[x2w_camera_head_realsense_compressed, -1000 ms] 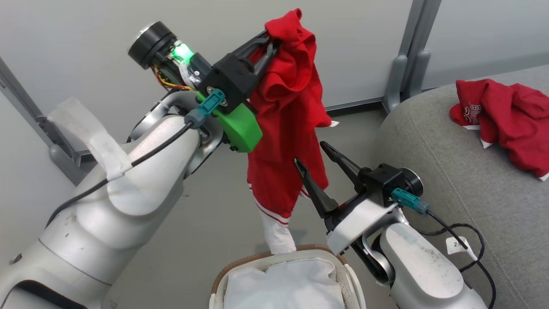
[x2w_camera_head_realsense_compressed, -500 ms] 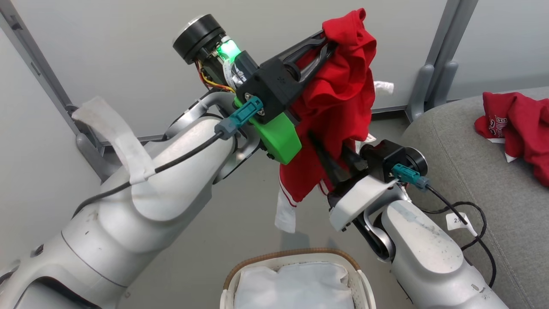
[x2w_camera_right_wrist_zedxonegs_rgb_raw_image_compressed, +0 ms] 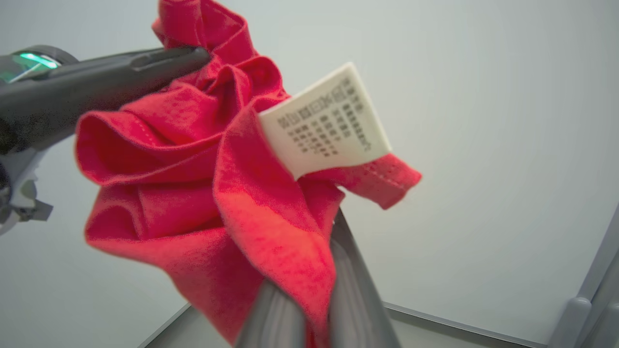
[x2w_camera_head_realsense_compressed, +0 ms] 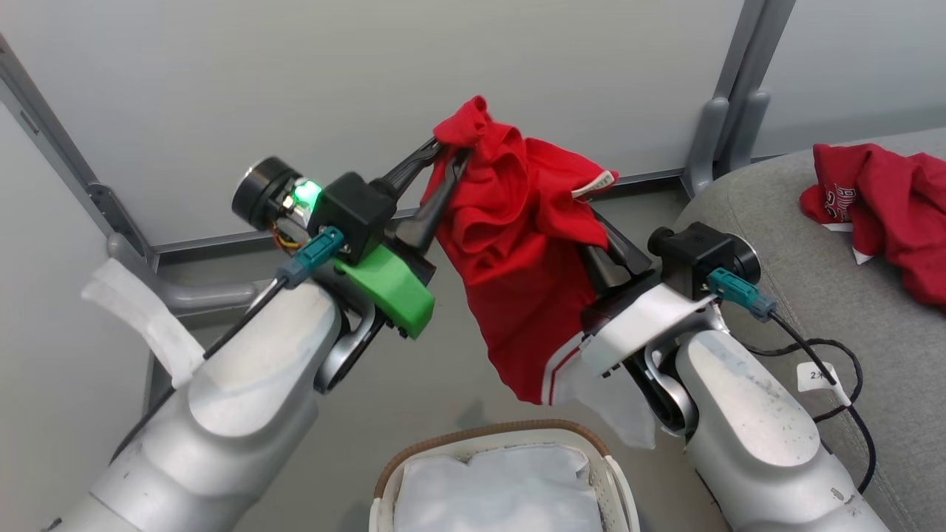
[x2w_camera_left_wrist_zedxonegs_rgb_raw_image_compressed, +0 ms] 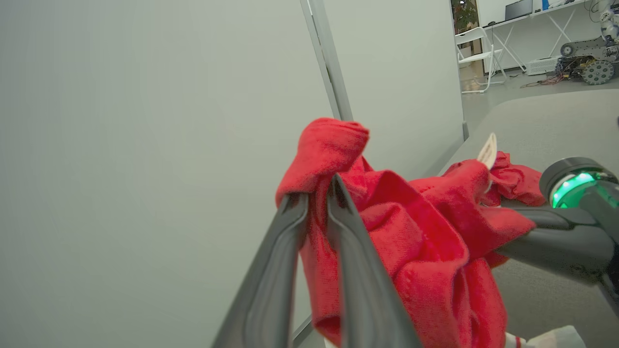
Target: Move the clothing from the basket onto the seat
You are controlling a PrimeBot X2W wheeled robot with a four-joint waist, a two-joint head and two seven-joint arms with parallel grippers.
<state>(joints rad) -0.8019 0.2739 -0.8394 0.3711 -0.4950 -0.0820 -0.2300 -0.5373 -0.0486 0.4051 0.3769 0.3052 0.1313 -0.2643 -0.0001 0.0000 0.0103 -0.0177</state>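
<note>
Here, the left hand (x2w_camera_head_realsense_compressed: 449, 151), nearly closed, pinches the red garment (x2w_camera_head_realsense_compressed: 517, 273) at its 11 o'clock corner; the right hand (x2w_camera_head_realsense_compressed: 607, 247), fully closed, grips its 3 o'clock edge.

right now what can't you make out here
- Left wrist view: red garment bunches round the tips of the left fingers, so a pinch can't be confirmed.
- Head view: tips of the right fingers are buried in the garment.
- Right wrist view: the label print is too small.
- Head view: the basket is cut by the bottom edge, and white fabric covers its contents.
</note>
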